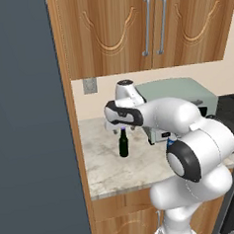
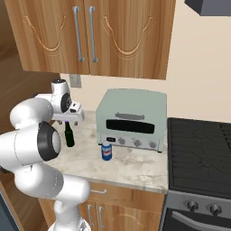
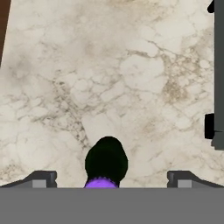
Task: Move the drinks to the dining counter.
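Note:
A small dark bottle with a purple cap stands upright on the marble worktop. My gripper hangs just above its cap, pointing down, with the jaws open. In the hand view the bottle sits between the two fingertips of the gripper, and nothing is held. The blue soda can stands in front of the toaster oven, to the right of the bottle. The dining counter is out of view.
A grey toaster oven stands at the back right of the worktop. A black stove adjoins on the right. Wooden wall cabinets hang above, and a tall dark grey panel bounds the left.

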